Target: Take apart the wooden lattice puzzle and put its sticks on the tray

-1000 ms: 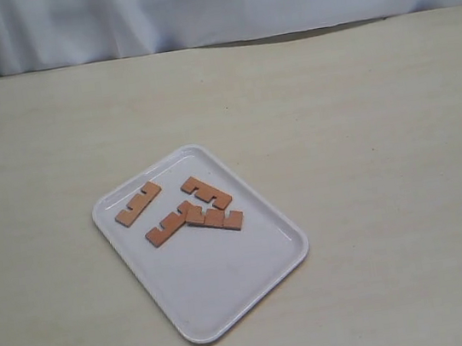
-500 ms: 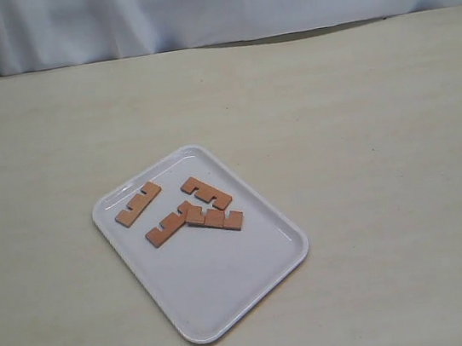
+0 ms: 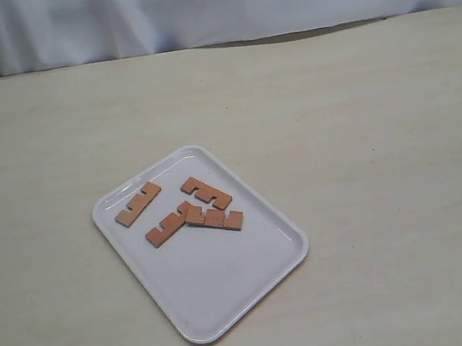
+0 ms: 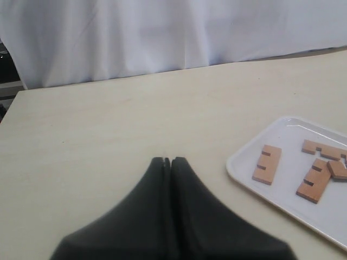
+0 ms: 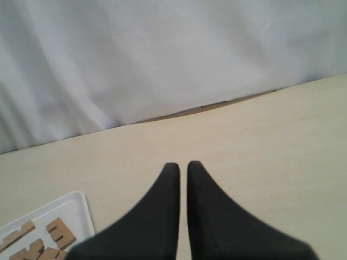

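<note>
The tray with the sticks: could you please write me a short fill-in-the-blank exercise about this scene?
1. The tray is ____ in colour.
2. On it lie ____ loose sticks, no longer interlocked.
3. The left gripper and the right gripper are both ____ and hold nothing.
Missing words: white; four; shut.

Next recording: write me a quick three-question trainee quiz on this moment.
1. How many sticks lie on the tray?
2. True or false: the sticks are interlocked in a grid.
3. The left gripper is: A) shut and empty, B) holding a stick, C) wide open.

Key: 1. Four. 2. False, all lie loose, one partly on top of another. 3. A.
</note>
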Controlling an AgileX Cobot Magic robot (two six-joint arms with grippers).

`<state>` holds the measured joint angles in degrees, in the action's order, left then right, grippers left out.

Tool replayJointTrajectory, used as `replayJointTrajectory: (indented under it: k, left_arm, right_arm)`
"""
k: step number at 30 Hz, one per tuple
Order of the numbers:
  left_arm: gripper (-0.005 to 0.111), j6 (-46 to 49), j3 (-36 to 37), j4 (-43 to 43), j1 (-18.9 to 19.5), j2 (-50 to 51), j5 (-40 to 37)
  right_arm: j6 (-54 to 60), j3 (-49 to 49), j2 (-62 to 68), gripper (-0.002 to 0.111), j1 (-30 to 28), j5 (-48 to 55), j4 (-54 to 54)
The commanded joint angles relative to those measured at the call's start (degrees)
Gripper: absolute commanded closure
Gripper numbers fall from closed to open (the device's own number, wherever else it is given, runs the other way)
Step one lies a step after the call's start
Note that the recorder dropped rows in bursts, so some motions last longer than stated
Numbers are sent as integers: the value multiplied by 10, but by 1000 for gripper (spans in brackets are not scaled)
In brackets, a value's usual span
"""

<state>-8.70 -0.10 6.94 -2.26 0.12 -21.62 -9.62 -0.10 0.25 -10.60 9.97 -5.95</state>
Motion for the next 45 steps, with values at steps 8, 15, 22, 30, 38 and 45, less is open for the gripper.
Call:
replayJointTrajectory:
  k: [8,15,22,30,38,45]
  left_arm:
    - [107,0,1,0,-5,-1,10]
    - [107,0,1,0,-5,-1,10]
    - [107,0,1,0,-5,-1,10]
    - [107,0,1,0,-5,-1,10]
    - [107,0,1,0,-5,-1,10]
    - [107,0,1,0,-5,-1,10]
  right_arm:
    - [-1,1,-3,104,1,56,54]
    - [11,1,-3,104,1,100,78]
    - [11,1,-3,104,1,99,80]
    - [11,1,-3,104,1,99,80]
    - [11,1,-3,104,1,99,80]
    - [11,1,-3,104,1,99,80]
